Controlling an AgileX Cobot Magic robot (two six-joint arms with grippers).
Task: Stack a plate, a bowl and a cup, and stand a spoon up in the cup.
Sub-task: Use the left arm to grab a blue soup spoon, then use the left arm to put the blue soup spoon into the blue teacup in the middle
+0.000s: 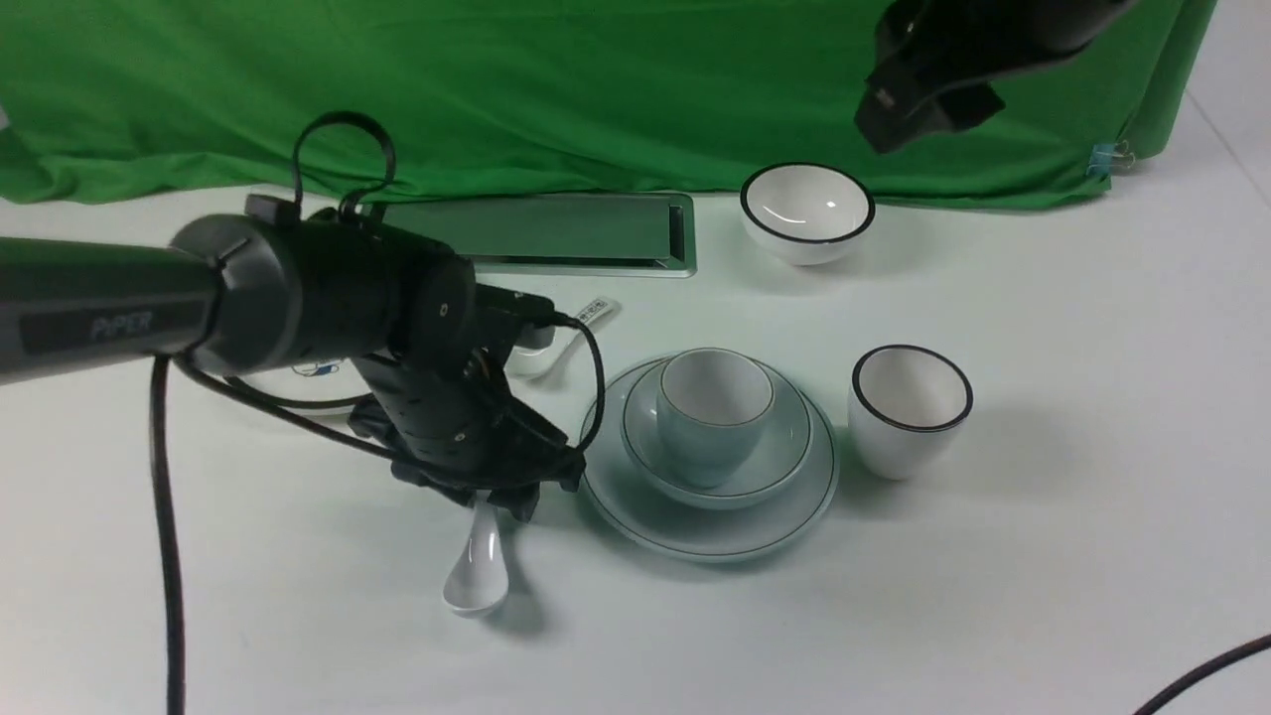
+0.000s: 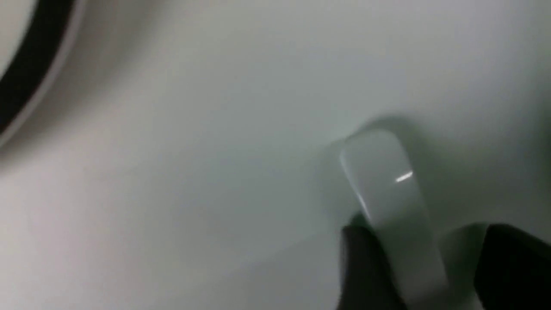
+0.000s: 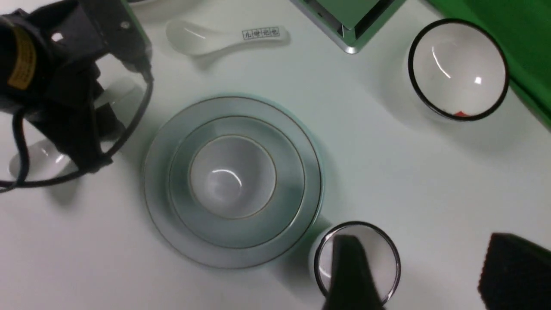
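The plain pale plate point(image 1: 710, 531) lies mid-table with the shallow bowl point(image 1: 779, 467) on it and the pale blue-green cup point(image 1: 713, 412) standing in the bowl; the stack also shows in the right wrist view point(image 3: 232, 181). The plain white spoon point(image 1: 479, 571) lies flat on the table, left of the plate. My left gripper point(image 1: 501, 492) is low over its handle, jaws open and straddling the handle point(image 2: 387, 181); one finger point(image 2: 361, 258) is against it and the other stands apart. My right gripper point(image 3: 430, 275) is open and empty, held high at the back right point(image 1: 918, 99).
A black-rimmed white cup point(image 1: 909, 409) stands right of the stack, under my right gripper. A deep black-rimmed bowl point(image 1: 806, 212) is at the back. A patterned spoon point(image 3: 224, 36) and a black-rimmed plate point(image 2: 26, 64) lie behind my left arm. A silver panel point(image 1: 556, 233) meets the green cloth.
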